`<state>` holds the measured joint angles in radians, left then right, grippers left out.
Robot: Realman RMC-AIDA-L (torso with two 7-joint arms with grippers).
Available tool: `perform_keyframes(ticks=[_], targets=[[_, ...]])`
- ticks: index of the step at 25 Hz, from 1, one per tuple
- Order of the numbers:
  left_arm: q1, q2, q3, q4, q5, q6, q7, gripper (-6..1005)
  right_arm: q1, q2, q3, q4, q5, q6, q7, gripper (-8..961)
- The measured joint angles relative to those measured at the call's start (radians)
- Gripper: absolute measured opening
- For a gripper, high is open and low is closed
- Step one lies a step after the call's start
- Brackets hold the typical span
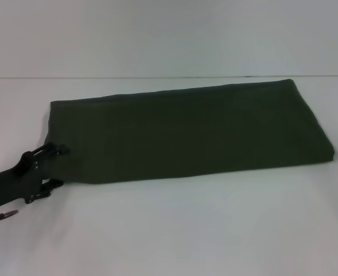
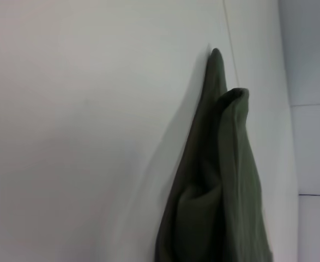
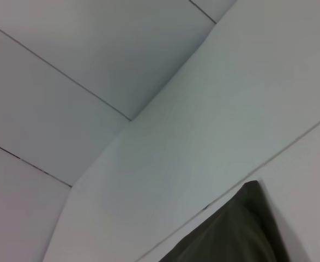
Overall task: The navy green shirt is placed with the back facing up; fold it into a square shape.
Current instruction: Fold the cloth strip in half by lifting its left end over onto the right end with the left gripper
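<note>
Shirt first, from the head view: the navy green shirt [image 1: 186,132] lies flat on the white table [image 1: 174,230] as a long, narrow band, already folded lengthwise, with its long axis running from the near-left end up toward the far-right end. The left gripper [image 1: 56,167] sits at that near-left short end, its two fingers spread, one over the top of the cloth at the corner and one just beside the near edge, so the jaws look open around the hem rather than clamped on it. From those fingers the whole length of the shirt stretches away to the right and slightly back, which is the direction the end would have to be carried to shorten the band into a square. The right arm does not show in this view, so the left arm is plainly the nearer one. In the left wrist view, the shirt [image 2: 225,180] fills the lower part as bunched, layered folds seen end-on, tapering to a far point along the table; the fingers themselves are out of frame. In the right wrist view, only one corner of the shirt [image 3: 236,234] appears against the table, and whether the right gripper is open or closed cannot be told.
</note>
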<state>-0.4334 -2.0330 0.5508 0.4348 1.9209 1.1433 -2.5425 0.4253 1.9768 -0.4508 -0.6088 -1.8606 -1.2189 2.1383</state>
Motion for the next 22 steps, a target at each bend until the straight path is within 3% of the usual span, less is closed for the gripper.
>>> perform_keyframes(ticks=[10,17,22], targets=[[-0.045,-0.007,-0.007,0.004,0.002,-0.043,0.010,934,-0.003,0.000,0.002,0.000,0.000,-0.001,0.000,925],[-0.034,-0.013,-0.010,0.022,0.000,-0.022,0.002,898,-0.003,0.001,0.011,0.000,0.000,-0.007,0.000,924],[-0.033,-0.013,-0.012,0.024,-0.001,-0.017,0.005,662,-0.004,0.001,0.012,0.000,0.000,-0.007,0.000,921]])
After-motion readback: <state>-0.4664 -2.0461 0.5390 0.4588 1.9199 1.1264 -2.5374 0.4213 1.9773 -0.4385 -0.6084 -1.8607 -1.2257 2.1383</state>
